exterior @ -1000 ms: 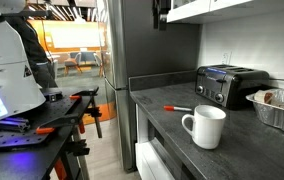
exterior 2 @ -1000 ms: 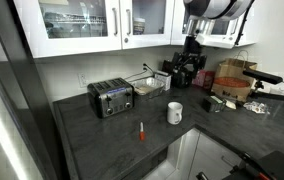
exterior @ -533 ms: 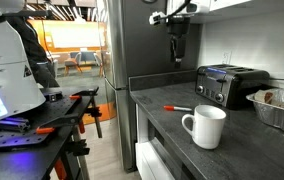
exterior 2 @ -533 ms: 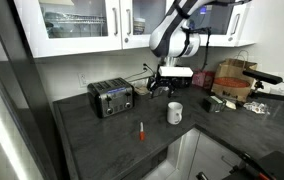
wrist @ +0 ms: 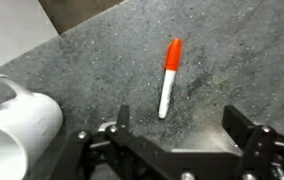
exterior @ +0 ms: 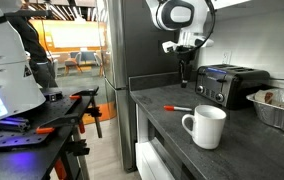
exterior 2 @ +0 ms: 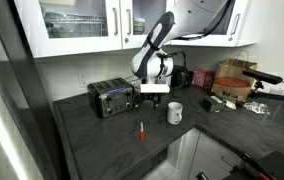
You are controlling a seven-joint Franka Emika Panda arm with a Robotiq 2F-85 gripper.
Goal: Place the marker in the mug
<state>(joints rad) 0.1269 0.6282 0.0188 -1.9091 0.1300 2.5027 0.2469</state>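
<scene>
The fingers spread wide, holding nothing, above the dark speckled tabletop. Just past them in the wrist view the marker lies flat, red end away. The white mug stands upright nearby, not touching it. A toaster sits farther back.

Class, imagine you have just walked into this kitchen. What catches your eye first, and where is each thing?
The white mug stands out against the dark counter, with the red-tipped marker lying flat a little apart from it. The robot's gripper hangs open above the marker. A black-and-silver toaster sits by the back wall.
</scene>
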